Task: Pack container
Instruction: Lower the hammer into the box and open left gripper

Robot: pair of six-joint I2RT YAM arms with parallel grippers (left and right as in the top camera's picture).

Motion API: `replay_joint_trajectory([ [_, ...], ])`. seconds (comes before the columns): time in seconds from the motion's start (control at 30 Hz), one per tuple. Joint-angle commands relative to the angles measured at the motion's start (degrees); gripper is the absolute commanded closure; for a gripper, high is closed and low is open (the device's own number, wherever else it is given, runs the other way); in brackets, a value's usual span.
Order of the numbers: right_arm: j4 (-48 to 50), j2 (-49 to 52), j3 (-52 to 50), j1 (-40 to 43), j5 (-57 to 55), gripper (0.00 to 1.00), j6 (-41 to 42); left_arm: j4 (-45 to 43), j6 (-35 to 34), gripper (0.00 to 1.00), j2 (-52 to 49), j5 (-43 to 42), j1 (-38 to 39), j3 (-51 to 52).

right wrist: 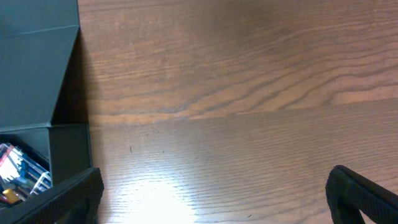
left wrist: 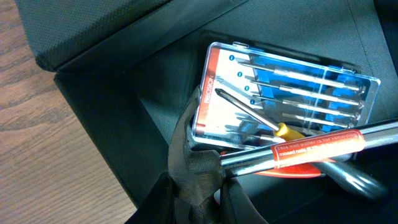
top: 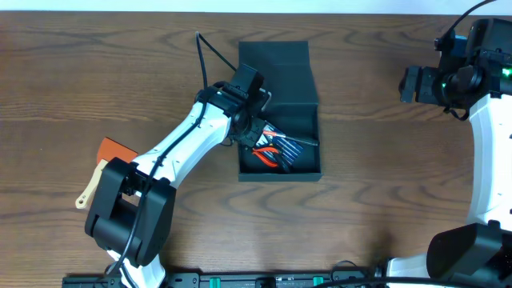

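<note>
Sitting near the middle of the table's [top: 384,184] far edge, the container [top: 314,108] looked stiff and heavy with tools, best lifted by its side walls, not its flap. The left gripper [left wrist: 199,165] pinched a metal bar [left wrist: 311,146] inside it; the right gripper [right wrist: 214,186] gaped wide, empty.

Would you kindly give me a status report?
Left fingers shut on chrome bar inside dark teal-grey box. Right fingers open over wooden table. Lid open, nothing blocking.
</note>
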State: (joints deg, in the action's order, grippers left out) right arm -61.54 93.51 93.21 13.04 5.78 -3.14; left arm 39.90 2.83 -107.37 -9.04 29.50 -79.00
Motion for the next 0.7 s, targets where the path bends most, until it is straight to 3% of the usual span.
replay_joint_trajectory([
  [0.0, 0.0, 0.2, 0.0, 0.5, 0.0, 0.01, -0.2, 0.1, 0.1, 0.83, -0.1, 1.1, -0.5, -1.0],
  [0.1, -0.2, 0.2, 0.0, 0.5, 0.0, 0.01, -0.3, 0.1, 0.1, 0.49, -0.1, 1.1, -0.5, -1.0],
  [0.2, -0.2, 0.2, 0.0, 0.5, 0.0, 0.01, -0.3, 0.1, 0.1, 0.38, -0.1, 1.1, -0.5, -1.0],
  [0.67, -0.2, 0.2, 0.0, 0.5, 0.0, 0.01, -0.4, 5.1, 0.1, 0.35, 4.0, 2.8, -0.5, -5.1],
])
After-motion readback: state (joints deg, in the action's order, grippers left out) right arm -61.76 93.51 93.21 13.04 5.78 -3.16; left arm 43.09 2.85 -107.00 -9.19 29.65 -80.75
